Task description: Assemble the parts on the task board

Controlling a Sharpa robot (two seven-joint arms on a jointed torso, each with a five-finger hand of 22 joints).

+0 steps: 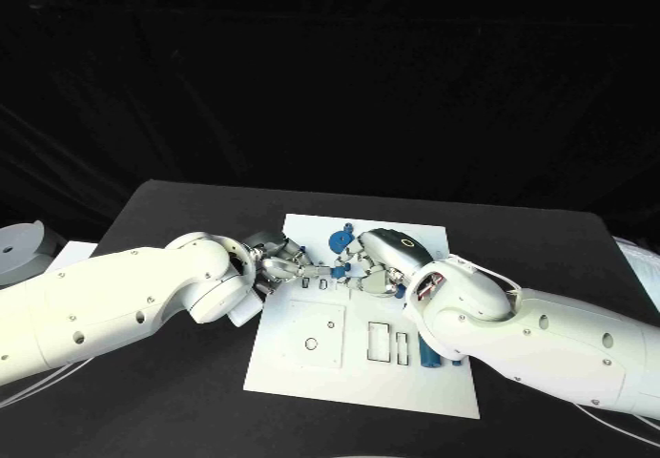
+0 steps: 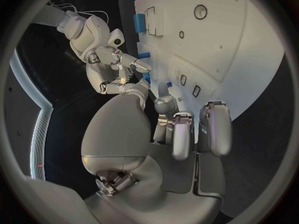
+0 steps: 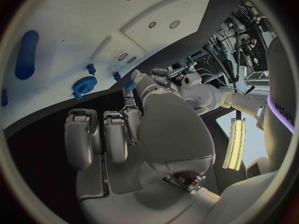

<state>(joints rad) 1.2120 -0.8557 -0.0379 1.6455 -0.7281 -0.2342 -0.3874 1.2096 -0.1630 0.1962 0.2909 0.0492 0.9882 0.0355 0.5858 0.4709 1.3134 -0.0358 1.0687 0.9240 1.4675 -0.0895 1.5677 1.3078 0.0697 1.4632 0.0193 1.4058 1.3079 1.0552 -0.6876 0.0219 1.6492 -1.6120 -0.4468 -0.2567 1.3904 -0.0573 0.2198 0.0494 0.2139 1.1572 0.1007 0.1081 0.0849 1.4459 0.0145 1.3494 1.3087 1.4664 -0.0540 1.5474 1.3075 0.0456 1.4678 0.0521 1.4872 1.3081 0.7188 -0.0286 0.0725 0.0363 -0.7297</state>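
Board: white task board [image 1: 310, 367] flat on the black tabletop [image 1: 550, 239], long axis running away from the robot, far end slightly rightward in the head view
Recesses: round hole [image 1: 311, 343] inside a square outline near the middle; two upright rectangular slots [image 1: 389, 343] just right of it; two small slots [image 2: 190, 85] near the left hand, seen from the left wrist
Gear: blue gear part [image 1: 339, 238] lying on the far end of the board, also seen from the right wrist [image 3: 83, 85], flat face up
Long part: blue elongated part [image 3: 26, 55] lying on the board, long axis roughly along the board's length; blue piece [image 1: 430, 356] at the board's right edge, partly hidden by the right arm
Small parts: little blue pegs [image 3: 91, 68] standing on the board near the gear
Left hand: left hand [image 1: 283, 262] over the far half of the board, fingers [image 2: 181, 134] curled in toward the right hand; whether anything is held, cannot tell
Right hand: right hand [image 1: 379, 258] facing the left hand, fingertips nearly meeting it, fingers [image 3: 115, 134] curled; small blue piece [image 1: 394, 294] close under it; grip on it cannot be told
Meeting point: between the two hands, above the board's far half, near the gear
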